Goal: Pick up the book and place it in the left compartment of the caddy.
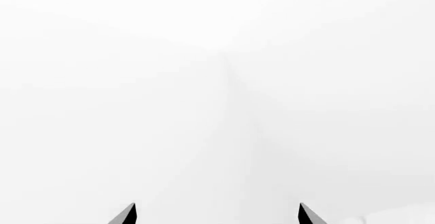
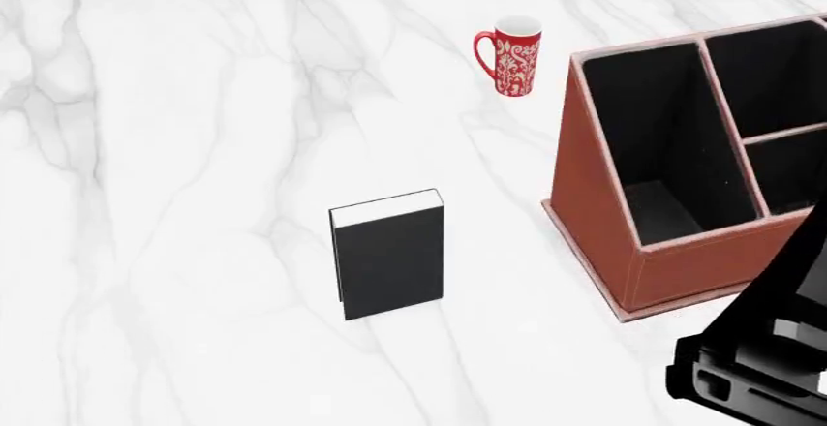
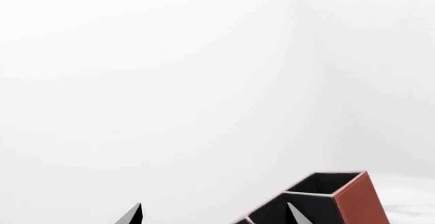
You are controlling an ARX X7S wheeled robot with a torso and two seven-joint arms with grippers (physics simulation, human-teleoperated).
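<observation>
The black book (image 2: 387, 259) with white page edges stands upright on the marble table (image 2: 194, 203), at the middle of the head view. The reddish-brown caddy (image 2: 595, 223) stands to its right; its long left compartment (image 2: 659, 145) is black inside and holds nothing. Part of my right arm (image 2: 762, 349) shows at the lower right, below the caddy. In the right wrist view my right gripper (image 3: 216, 214) is open, with the caddy (image 3: 360, 198) past its tips. In the left wrist view my left gripper (image 1: 217, 214) is open, facing blank white. The left arm is out of the head view.
A red patterned mug (image 2: 512, 56) stands at the back of the table, behind and left of the caddy. The caddy's two smaller sections (image 2: 776, 68) lie on its right side. The table's far edge runs along the top of the head view.
</observation>
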